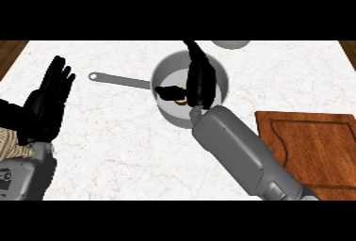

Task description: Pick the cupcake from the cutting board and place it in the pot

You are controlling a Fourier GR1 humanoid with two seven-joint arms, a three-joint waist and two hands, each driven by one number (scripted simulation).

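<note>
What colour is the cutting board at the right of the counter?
The cutting board is reddish-brown wood; it shows best in the head view.

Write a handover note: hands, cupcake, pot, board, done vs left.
Left hand: open, resting at the view's left, fingers up.
Right hand: open over the pot, thumb beside the cupcake.
Cupcake: inside the pot's rim, mostly hidden; cannot tell if it sits on the bottom.
Cutting board: at right, cupcake already off it.
Left: confirm release, withdraw right hand.
</note>
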